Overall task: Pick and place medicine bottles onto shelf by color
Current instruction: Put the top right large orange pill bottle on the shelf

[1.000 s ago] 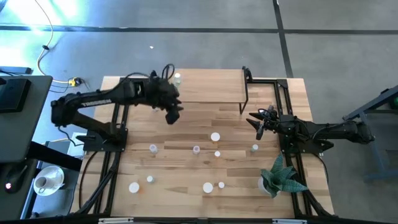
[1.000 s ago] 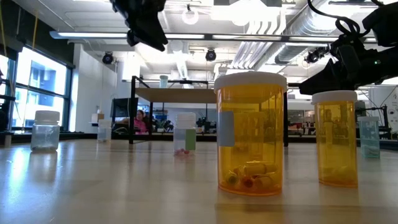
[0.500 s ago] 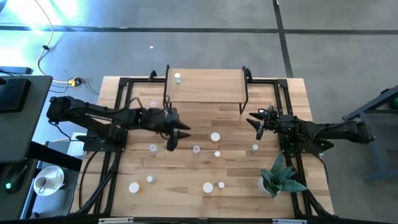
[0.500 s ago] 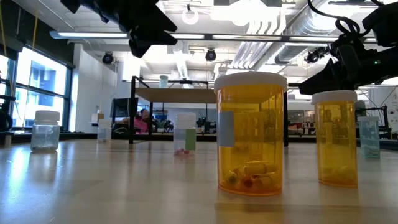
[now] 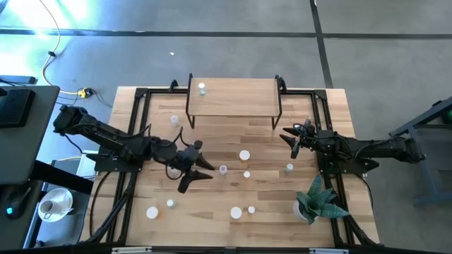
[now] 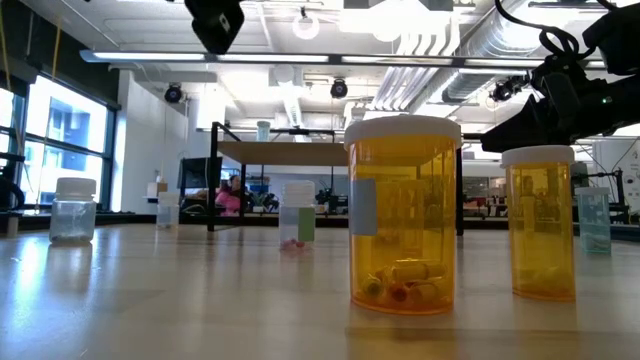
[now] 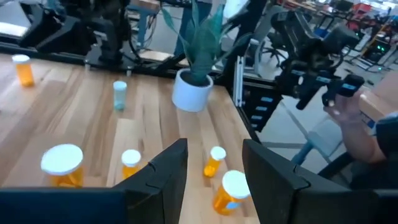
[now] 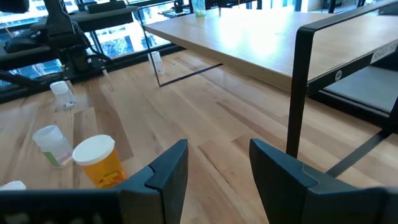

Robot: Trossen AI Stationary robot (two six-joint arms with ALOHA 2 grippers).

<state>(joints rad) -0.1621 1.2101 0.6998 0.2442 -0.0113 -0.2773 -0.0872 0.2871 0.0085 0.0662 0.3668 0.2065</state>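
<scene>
Count, high view: eleven medicine bottles (image 5: 244, 154) are seen, ten on the counter (image 5: 311, 113) and one white-capped bottle on the shelf (image 5: 233, 99) at its far left corner. One shelf and one potted plant (image 5: 318, 199) are counted. More bottles may be hidden under the left arm; that cannot be told.

Left gripper (image 5: 198, 175): held over the middle-left of the counter, fingers (image 7: 161, 177) part open, nothing held or touched. A small bottle (image 5: 223, 169) stands just past the fingertips, apart from them. In the left wrist view, four orange bottles are seen ahead of the fingers: a large one (image 7: 62, 165) and a small one (image 7: 130, 163) outside one finger, a small one (image 7: 216, 160) and a larger one (image 7: 230, 190) in line with the gap. One pale green bottle (image 7: 120, 94) and another orange bottle (image 7: 23, 68) stand farther off, short of the plant.

Right gripper (image 5: 291, 137): parked near the shelf's right legs, fingers (image 8: 158, 174) part open, nothing gripped. In the right wrist view, one orange bottle (image 8: 99, 158) and two whitish bottles (image 8: 53, 144) are seen off to one side of the fingers, with the shelf top ahead.

Low view: two orange bottles (image 6: 402, 210) are seen close up.
</scene>
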